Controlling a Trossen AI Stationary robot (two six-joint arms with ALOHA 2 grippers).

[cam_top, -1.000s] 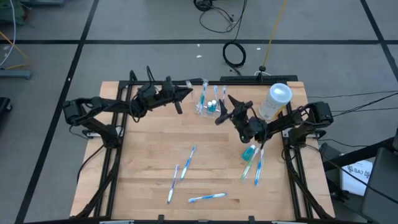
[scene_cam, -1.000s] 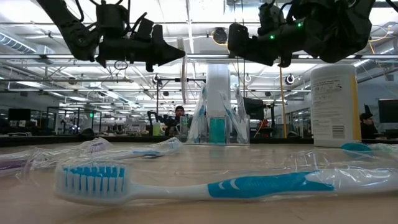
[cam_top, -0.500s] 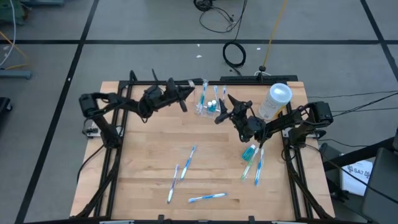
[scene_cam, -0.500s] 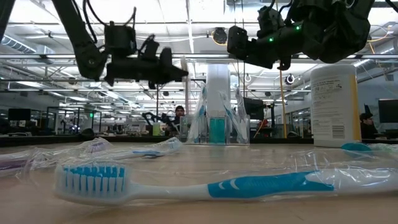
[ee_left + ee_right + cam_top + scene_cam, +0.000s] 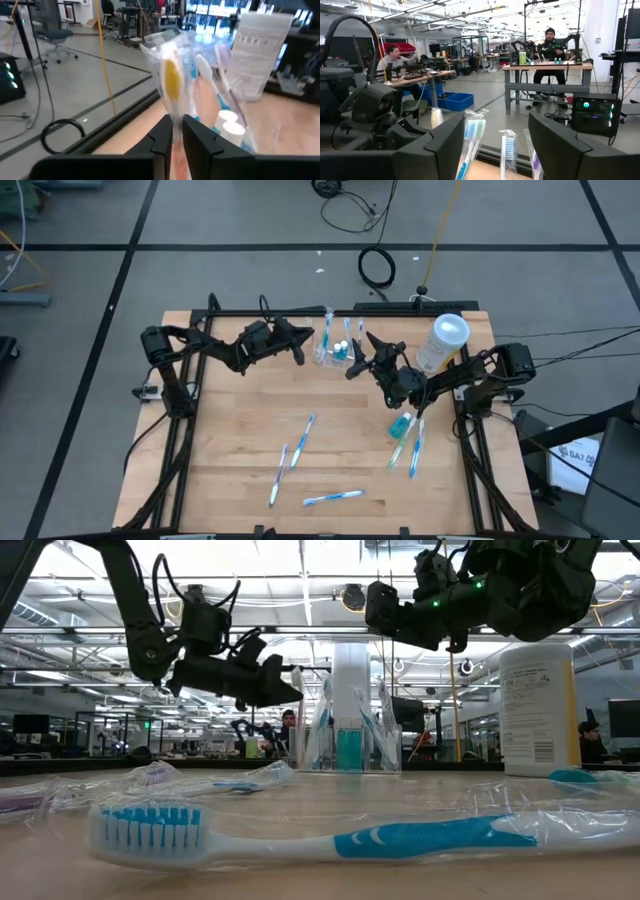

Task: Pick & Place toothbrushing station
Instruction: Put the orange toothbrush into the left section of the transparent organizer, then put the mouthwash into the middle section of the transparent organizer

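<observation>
Clear plastic, the toothbrushing station (image 5: 337, 345) stands upright near the far edge of the wooden surface (image 5: 240, 430), holding wrapped brushes, with a whitish cylinder (image 5: 441, 343) to its right. The left end effector (image 5: 303, 340) hovers just beside the station's left side; its fingers (image 5: 165, 135) stand nearly together with a narrow gap, a wrapped toothbrush between them. The right end effector (image 5: 358, 354) hangs spread apart at the station's right side, empty.

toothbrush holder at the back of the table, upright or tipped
Upright. In the low view the clear toothbrush holder stands level on the table, with wrapped toothbrushes sticking up from it.
</observation>
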